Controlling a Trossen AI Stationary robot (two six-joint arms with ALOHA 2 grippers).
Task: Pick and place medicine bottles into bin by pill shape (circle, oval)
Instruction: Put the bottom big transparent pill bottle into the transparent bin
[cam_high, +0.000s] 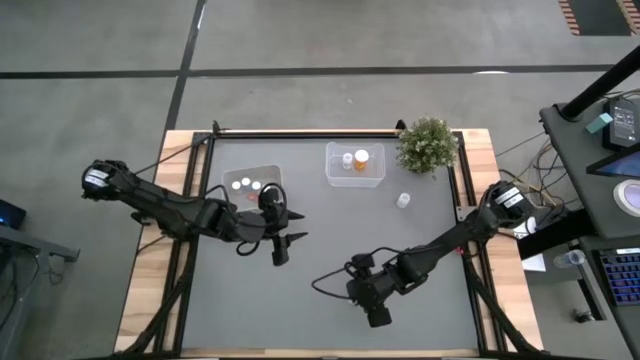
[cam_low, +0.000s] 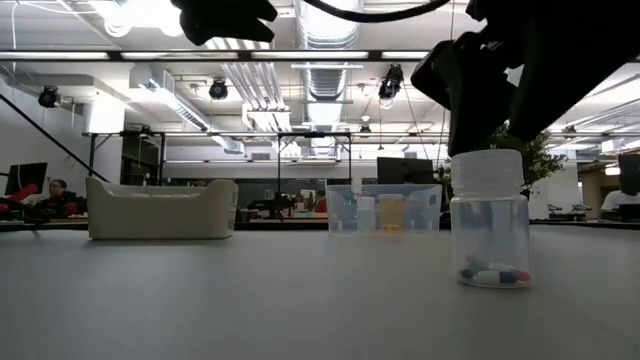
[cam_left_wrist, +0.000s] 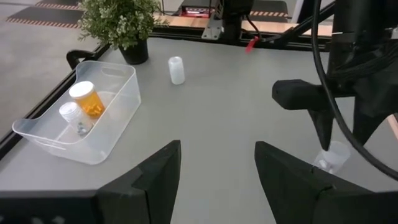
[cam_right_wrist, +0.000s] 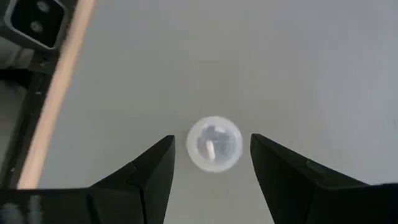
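A clear medicine bottle (cam_low: 490, 232) with a white cap stands upright on its base on the table, with coloured pills in it. My right gripper (cam_right_wrist: 211, 163) is open and points down at a slant above it. Its fingers stand either side of the white cap (cam_right_wrist: 214, 143) without touching it. In the high view this gripper (cam_high: 377, 314) hides the bottle. My left gripper (cam_left_wrist: 217, 177) is open and empty, above the table's middle left (cam_high: 280, 245). Another loose bottle (cam_high: 403, 201) stands on the table near the plant.
A clear bin (cam_high: 355, 165) at the far middle holds an orange bottle (cam_left_wrist: 88, 98) and a white-capped bottle (cam_left_wrist: 71, 113). A white tub (cam_high: 252, 183) at the far left holds a few bottles. A potted green plant (cam_high: 428, 145) stands at the far right.
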